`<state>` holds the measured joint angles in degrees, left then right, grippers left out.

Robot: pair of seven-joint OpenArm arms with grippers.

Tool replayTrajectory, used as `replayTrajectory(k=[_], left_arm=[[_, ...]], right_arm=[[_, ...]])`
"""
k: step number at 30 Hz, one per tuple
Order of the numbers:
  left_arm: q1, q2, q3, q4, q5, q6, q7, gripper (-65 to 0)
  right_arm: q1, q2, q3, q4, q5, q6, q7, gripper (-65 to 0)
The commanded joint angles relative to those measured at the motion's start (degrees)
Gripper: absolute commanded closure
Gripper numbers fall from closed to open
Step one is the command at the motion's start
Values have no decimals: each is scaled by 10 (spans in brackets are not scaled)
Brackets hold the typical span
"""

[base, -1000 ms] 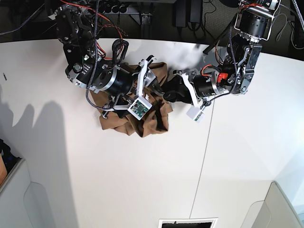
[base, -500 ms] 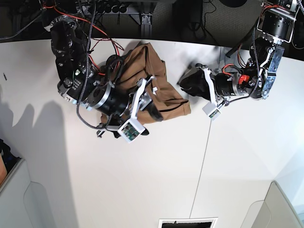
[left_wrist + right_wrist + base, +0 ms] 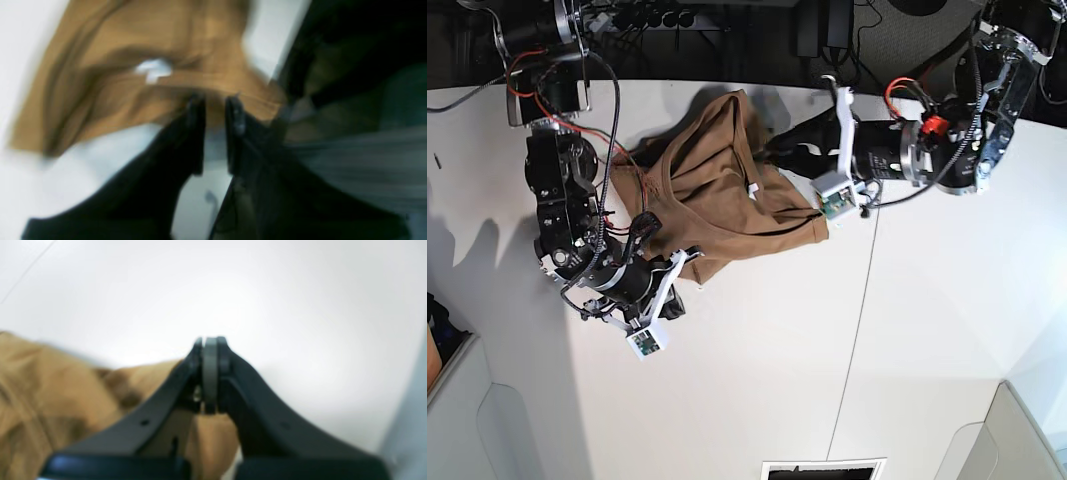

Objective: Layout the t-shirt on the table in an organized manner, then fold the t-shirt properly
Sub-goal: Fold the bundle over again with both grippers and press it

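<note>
black cables (image 3: 827,30) behind, possibly a floor vent (image 3: 822,469)

Soft, matt tan cloth is seen in the creased t-shirt (image 3: 727,190), a small white label (image 3: 152,69) stitched on. The table (image 3: 757,370) is shown smooth, white, matt. Matt black plastic is presented by the gripper fingers (image 3: 253,413).
</note>
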<state>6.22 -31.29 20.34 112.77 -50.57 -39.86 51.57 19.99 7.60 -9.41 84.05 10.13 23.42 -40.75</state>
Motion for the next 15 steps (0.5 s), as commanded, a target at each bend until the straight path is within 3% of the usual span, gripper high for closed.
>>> replayTrajectory(k=[1, 4, 7, 10, 15], left_arm=[[-5, 11, 18, 5, 24, -1, -21, -85], [-7, 55, 80, -23, 114, -1, -56, -85], [-22, 90, 106, -69, 164, -1, -77, -85], [-50, 110, 97, -122, 167, -1, -81, -86], [-88, 111, 67, -197, 174, -1, -80, -86]], right_arm=[[21, 0, 2, -3, 4, 6, 17, 0], [35, -2, 0, -45, 6, 15, 20, 0], [40, -2, -14, -79, 22, 32, 19, 0], [38, -2, -38, -87, 23, 38, 0, 0], [17, 8, -46, -68, 56, 39, -61, 0]])
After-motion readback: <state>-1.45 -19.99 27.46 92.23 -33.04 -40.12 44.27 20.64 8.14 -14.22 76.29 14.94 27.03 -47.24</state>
